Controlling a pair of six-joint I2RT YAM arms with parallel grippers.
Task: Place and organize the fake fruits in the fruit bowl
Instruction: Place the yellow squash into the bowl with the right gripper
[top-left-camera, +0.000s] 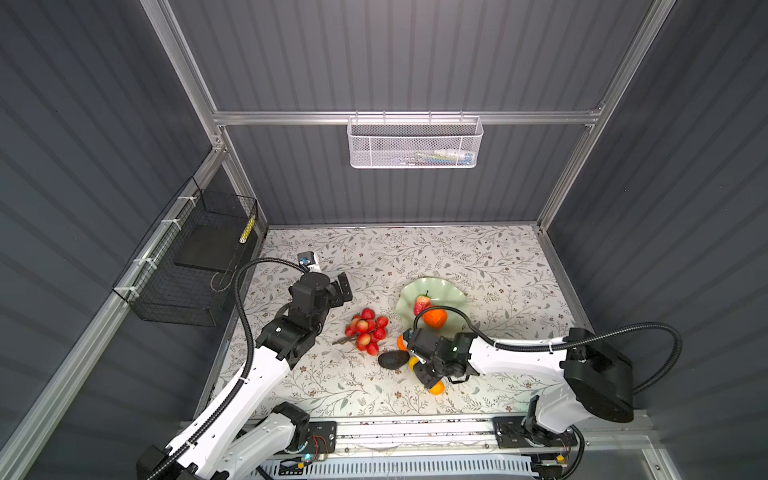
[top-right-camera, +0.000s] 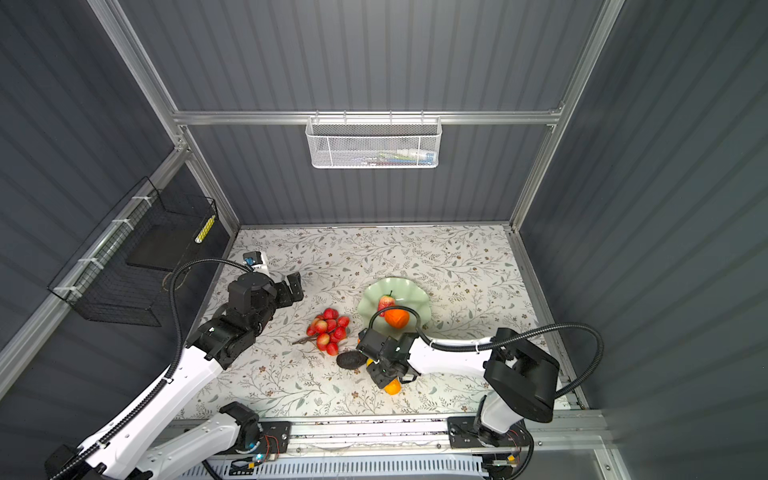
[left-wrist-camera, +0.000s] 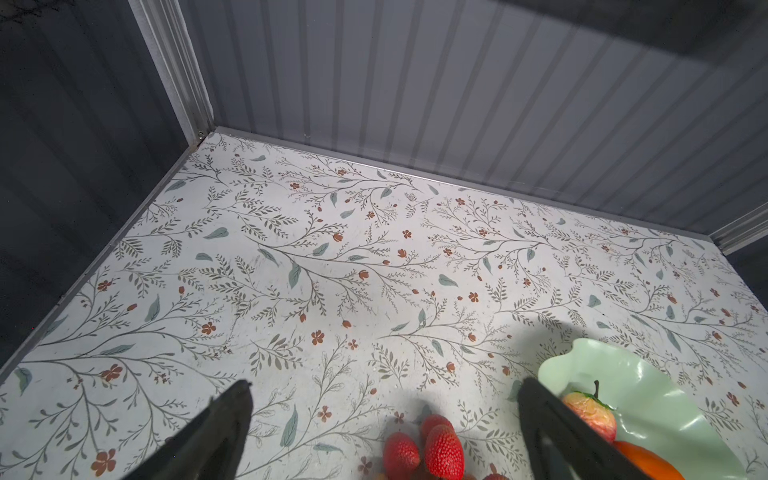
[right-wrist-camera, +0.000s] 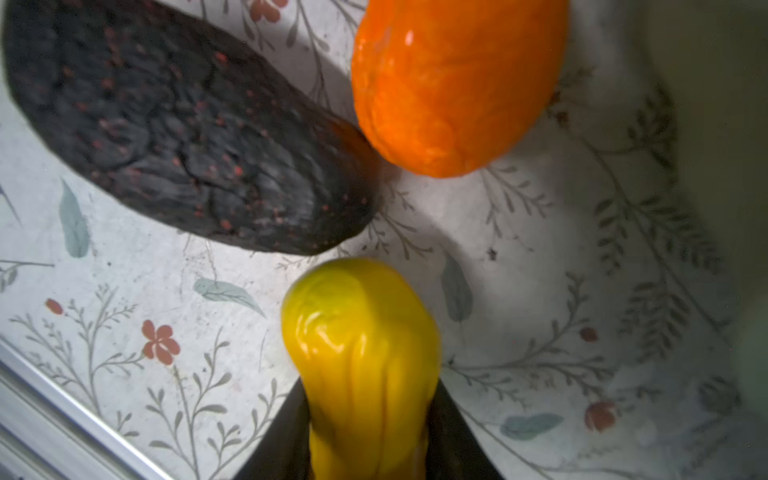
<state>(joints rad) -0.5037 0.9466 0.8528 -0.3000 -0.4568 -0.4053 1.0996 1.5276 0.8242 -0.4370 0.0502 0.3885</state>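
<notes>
The pale green fruit bowl (top-left-camera: 451, 291) (top-right-camera: 409, 291) holds a red strawberry (top-left-camera: 422, 304) and an orange (top-left-camera: 435, 318). On the table to its left lies the red-berry bunch (top-left-camera: 368, 330) (left-wrist-camera: 442, 451). My right gripper (top-left-camera: 424, 368) (right-wrist-camera: 365, 436) is shut on the long yellow piece (right-wrist-camera: 361, 345) (top-left-camera: 437, 388), low over the table in front of the bowl. Just beyond its tip lie the dark avocado (right-wrist-camera: 178, 124) (top-left-camera: 392, 359) and a second orange (right-wrist-camera: 457, 83). My left gripper (top-left-camera: 345, 289) (left-wrist-camera: 384, 399) is open and empty, left of the berries.
A white mesh basket (top-left-camera: 415, 143) hangs on the back wall. On the left wall hangs a black wire basket (top-left-camera: 195, 262). The floral table (top-left-camera: 478, 257) ends at grey walls on three sides, with a metal rail (top-left-camera: 415, 428) along the front.
</notes>
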